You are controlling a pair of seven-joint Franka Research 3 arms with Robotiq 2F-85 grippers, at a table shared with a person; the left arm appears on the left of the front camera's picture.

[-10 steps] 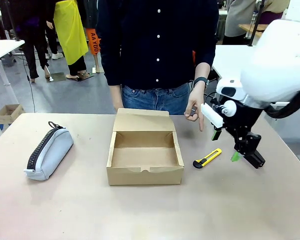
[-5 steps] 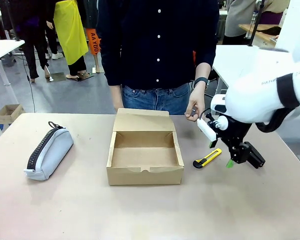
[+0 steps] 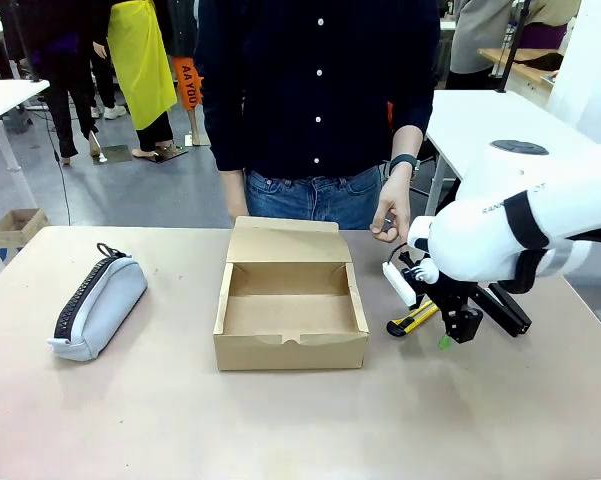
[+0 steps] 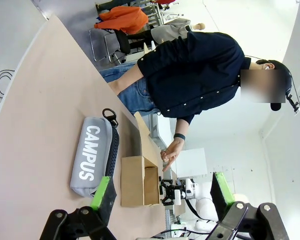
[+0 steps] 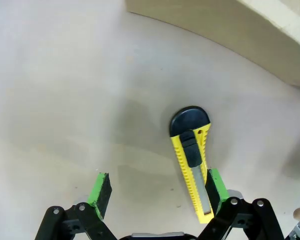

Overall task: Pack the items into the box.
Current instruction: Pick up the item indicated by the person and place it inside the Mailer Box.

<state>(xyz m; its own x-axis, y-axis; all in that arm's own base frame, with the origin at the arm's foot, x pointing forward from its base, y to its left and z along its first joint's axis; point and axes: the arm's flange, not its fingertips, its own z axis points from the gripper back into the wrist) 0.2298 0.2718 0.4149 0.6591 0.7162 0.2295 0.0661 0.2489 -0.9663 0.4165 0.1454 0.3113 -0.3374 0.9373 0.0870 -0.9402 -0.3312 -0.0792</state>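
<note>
Okay, yellow cutter (image 3: pixel 415 318) lies flat on the table (image 3: pixel 480 420), just right of the box (image 3: pixel 290 352), black end twd the box wall. My right gripper (image 3: pixel 448 338) is low over it, jaws spread, nothing held. In the wrist view the cutter sits off-centre: its body is right by one green pad (image 5: pixel 213 184), and the other pad is well clear on bare tabletop.

Step in hand, as I read it: pick item no. 1, approach phase, no grip yet. Next move needs a small sideways shift to centre the cutter btwn the pads, then drop, then close across its narrow width. It's a thin, flat thing, so the pads must get v. low or they'll skid over the top.

Room: the box side wall is near on one side, so I shouldn't swing that way. The person's hand (image 3: pixel 390 215) hangs at the far edge, close behind my wrist, so I'd lift straight up. The box is open, flap back, nothing inside; easy drop.

The pouch (image 3: pixel 100 305) is well apart at far left, w/ open table around it. My left gripper (image 4: pixel 162 190) hangs wide apart, nothing in it, looking along the pouch.
</note>
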